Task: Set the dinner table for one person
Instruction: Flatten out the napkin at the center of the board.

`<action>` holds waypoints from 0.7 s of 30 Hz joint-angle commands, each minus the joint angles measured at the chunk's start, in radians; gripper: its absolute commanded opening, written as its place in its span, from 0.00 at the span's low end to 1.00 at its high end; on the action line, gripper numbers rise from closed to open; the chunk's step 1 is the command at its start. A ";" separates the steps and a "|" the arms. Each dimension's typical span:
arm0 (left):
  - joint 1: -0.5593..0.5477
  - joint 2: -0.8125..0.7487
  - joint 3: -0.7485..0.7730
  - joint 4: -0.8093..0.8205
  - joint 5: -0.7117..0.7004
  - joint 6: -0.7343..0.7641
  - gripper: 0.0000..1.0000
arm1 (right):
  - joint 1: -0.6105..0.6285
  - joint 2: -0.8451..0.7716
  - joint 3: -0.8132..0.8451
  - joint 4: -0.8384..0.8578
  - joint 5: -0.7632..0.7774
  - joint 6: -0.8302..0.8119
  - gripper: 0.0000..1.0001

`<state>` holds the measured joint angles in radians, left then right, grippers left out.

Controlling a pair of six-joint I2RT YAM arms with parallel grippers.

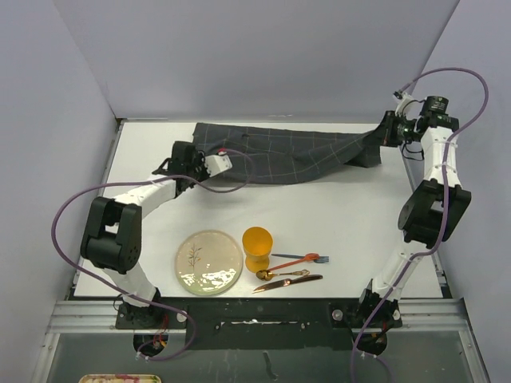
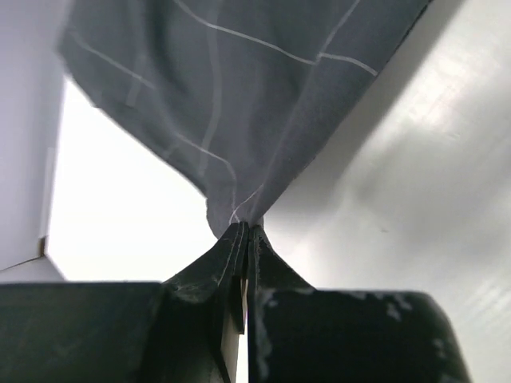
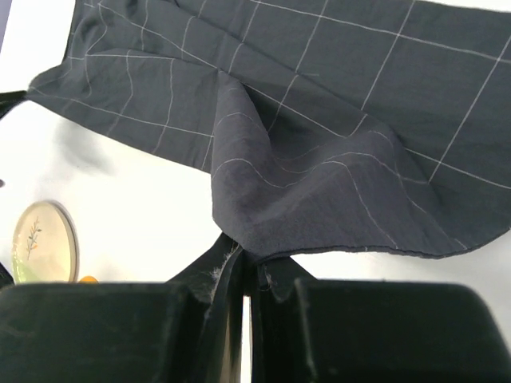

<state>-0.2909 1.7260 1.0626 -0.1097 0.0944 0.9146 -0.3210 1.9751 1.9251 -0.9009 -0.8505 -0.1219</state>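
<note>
The white tabletop [image 1: 343,211] lies flat ahead of both arm bases, carrying everything else. A dark grey grid cloth [image 1: 279,155] stretches across its 12 o'clock side. The left hand [image 2: 244,228] is pressed together, pinching the cloth's end toward 10 o'clock. The right hand [image 3: 246,257] pinches the bunched opposite end toward 2 o'clock. Toward 6 o'clock sits a plate [image 1: 209,262]. An orange cup [image 1: 258,247] is just beside it at its 3 o'clock, and past the cup lie a fork [image 1: 307,258], spoon [image 1: 279,274] and knife [image 1: 289,281].
</note>
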 commanded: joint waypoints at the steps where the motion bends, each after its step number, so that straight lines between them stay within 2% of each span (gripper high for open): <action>1: 0.030 -0.074 0.093 0.031 0.029 -0.041 0.00 | 0.005 0.016 0.001 0.076 0.022 0.071 0.00; 21: 0.095 -0.002 0.116 0.100 0.011 -0.057 0.00 | 0.131 0.202 0.069 0.161 0.444 0.122 0.04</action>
<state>-0.2138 1.7008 1.1332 -0.0765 0.1020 0.8730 -0.2142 2.1876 1.9545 -0.8116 -0.5159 -0.0002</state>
